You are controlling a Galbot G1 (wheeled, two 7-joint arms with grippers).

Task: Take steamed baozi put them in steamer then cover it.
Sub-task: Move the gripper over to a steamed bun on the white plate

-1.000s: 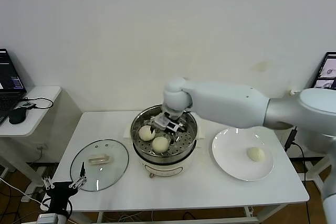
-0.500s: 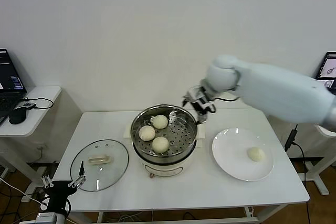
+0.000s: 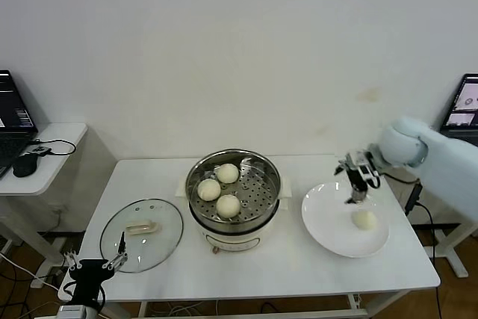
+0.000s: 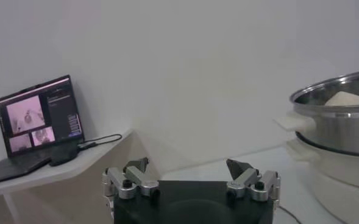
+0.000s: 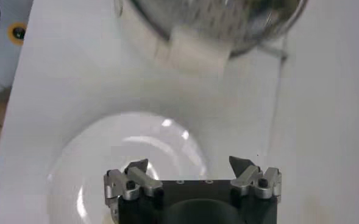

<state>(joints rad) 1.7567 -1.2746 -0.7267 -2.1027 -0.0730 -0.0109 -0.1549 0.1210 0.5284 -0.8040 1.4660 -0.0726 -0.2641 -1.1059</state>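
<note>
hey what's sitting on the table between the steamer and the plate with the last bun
Nothing. In the head view, only bare white tabletop separates the steamer from the plate; the right gripper hangs above the plate's far edge.

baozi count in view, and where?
4. Three sit on the perforated tray in the steamer: one toward the back, one on the robot's left, one at the front. The fourth is on the white plate. None appear hidden.

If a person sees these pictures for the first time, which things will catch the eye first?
First the shiny steamer at the table's middle, three baozi on its tray. To its right, the open right gripper hangs over the white plate holding the last bun. The glass cover lies left, near the parked left gripper.
</note>
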